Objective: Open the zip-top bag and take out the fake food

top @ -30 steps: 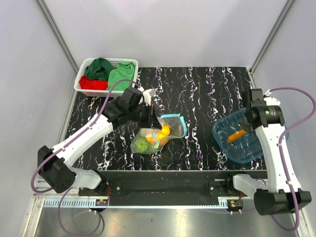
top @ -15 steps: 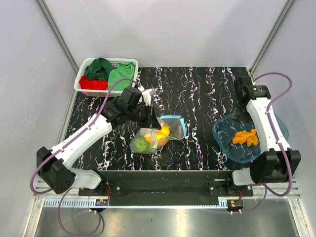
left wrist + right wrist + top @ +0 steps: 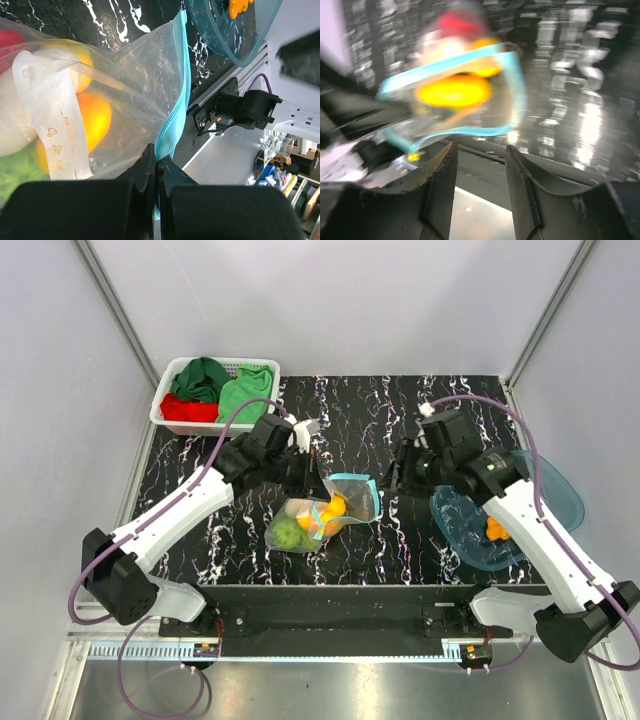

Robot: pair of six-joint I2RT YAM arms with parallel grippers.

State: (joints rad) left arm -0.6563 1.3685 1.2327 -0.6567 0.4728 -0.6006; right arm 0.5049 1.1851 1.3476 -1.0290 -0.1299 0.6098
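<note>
Right, left gripper (image 3: 157,159) is pinched tight on the zip strip (image 3: 172,115), with one lip of the bag (image 3: 350,498) caught between its fingers and held up above the table (image 3: 400,420). That's the anchor. With the lip up, the mouth gapes toward the right, and the right wrist view, blurred as it is, shows the blue rim as an open loop.

Food (image 3: 330,508) sits inside the bag, mid-table. Yellow and orange pieces lie near the mouth and a green one (image 3: 287,532) sits deep at the closed end. The left wrist view adds something red and something pale beside them.

Right gripper (image 3: 397,478) hangs just right of the bag, fingers spread with nothing between them, lined up on that opening. Looks like a reach-in for the yellow piece (image 3: 452,91), the nearest one.

Over at the right edge the tub (image 3: 560,490) holds orange pieces (image 3: 495,530), so some unloading looks done and that's the likely drop spot. The risk now: thin plastic may drag along with the piece if the left pinch slips.
</note>
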